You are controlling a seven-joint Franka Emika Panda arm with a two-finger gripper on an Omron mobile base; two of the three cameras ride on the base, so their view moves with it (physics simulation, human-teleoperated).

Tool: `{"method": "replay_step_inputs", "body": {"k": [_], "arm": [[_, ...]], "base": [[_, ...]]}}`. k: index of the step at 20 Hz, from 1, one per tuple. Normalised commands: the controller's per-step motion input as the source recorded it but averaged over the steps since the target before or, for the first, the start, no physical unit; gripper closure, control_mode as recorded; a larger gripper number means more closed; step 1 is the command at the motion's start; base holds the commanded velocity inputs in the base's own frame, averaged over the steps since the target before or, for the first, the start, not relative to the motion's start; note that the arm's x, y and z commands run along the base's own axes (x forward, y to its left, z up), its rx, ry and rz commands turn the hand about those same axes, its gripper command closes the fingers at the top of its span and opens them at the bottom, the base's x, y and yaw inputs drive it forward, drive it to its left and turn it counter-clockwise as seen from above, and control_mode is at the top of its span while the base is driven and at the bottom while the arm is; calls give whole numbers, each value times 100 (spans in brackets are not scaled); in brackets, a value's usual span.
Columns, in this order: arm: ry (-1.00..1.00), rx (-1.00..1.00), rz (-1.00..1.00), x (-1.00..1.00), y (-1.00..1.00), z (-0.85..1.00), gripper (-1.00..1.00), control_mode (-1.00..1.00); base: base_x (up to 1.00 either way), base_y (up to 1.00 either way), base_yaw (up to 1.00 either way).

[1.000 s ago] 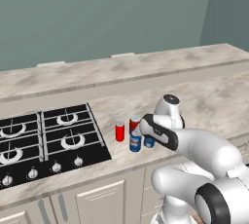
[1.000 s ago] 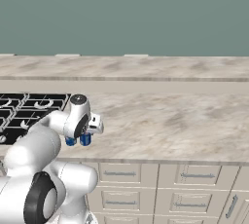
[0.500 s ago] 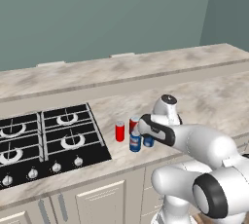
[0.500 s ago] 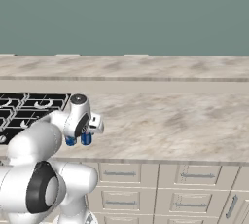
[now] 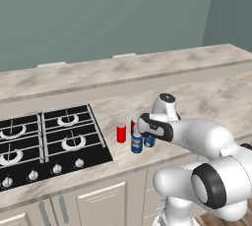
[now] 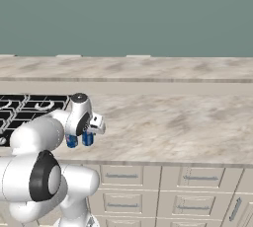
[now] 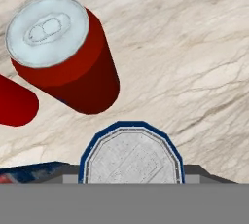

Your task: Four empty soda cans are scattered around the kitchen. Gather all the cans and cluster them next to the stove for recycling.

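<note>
1. Four soda cans [image 5: 137, 143] stand clustered on the marble surface [image 5: 206, 92], just right of the stove [image 5: 47, 144]: a red can [image 5: 121, 132], another red one behind, and two blue cans [image 6: 87, 138] in front.
2. The gathering looks nearly done; I'd judge only letting go and backing away remains.
3. The jaws [image 5: 147, 130] seem clamped on a blue can, whose silver top [image 7: 131, 158] sits right under the hand.
4. Every can stands upright, long axis vertical, top up.

The white arm bends low, its end effector [image 5: 147, 132] pointing down, jaws partly spread.
</note>
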Motion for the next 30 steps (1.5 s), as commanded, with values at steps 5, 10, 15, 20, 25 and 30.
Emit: {"method": "replay_step_inputs", "body": {"k": [5, 10, 15, 20, 25, 30], "arm": [[0, 0, -5, -4, 8, -23, 100, -100], [0, 0, -6, -5, 8, -25, -100, -100], [0, 0, -7, -5, 3, -15, -100, -100], [0, 0, -1, -9, 0, -1, -100, -100], [0, 0, 0, -11, 0, 0, -100, -100], [-1, 0, 0, -3, 0, 12, -100, -100]], "base": [[0, 0, 0], [0, 0, 0], [0, 0, 0], [0, 0, 0], [0, 0, 0], [0, 0, 0]]}}
